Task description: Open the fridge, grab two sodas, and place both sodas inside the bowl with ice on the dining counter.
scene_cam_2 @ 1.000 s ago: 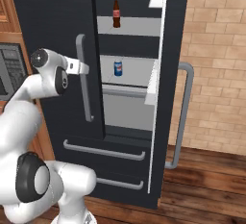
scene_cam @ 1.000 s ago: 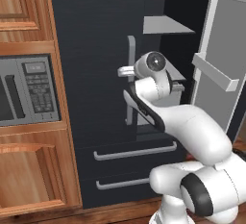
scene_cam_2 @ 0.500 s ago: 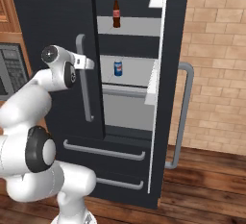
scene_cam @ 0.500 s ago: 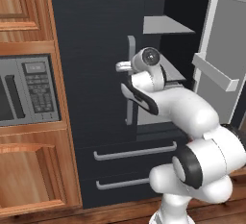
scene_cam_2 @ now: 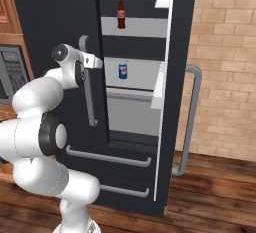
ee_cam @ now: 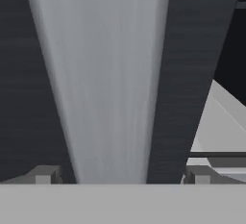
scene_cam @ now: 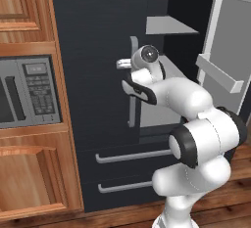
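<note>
Fingers: both small grey fingertips [ee_cam: 44, 175] are standing wide apart in the hand view, straddling the grey vertical bar handle [ee_cam: 98, 83] of the left fridge door without pressing on it.
Microwave: grey built-in microwave [scene_cam: 27, 92] is sitting in the warm wood cabinet [scene_cam: 29, 173] at the far left.
Gripper: two-finger gripper [scene_cam_2: 96, 61] is reaching at the upper part of the handle, its jaws spread to either side of the bar.
Fridge: tall black French-door fridge [scene_cam_2: 60, 22] is standing with its left door shut and its right door [scene_cam_2: 177, 77] swung open; two lower drawers are staying closed.
Bottle: slim dark-brown bottle with a red label [scene_cam_2: 120, 15] is standing upright on the upper pale grey shelf.
Can: short blue can with white and red markings [scene_cam_2: 123, 71] is sitting upright on the shelf below, well apart from the gripper.
Wall: tan brick wall [scene_cam_2: 225, 67] is showing to the right of the open door.
</note>
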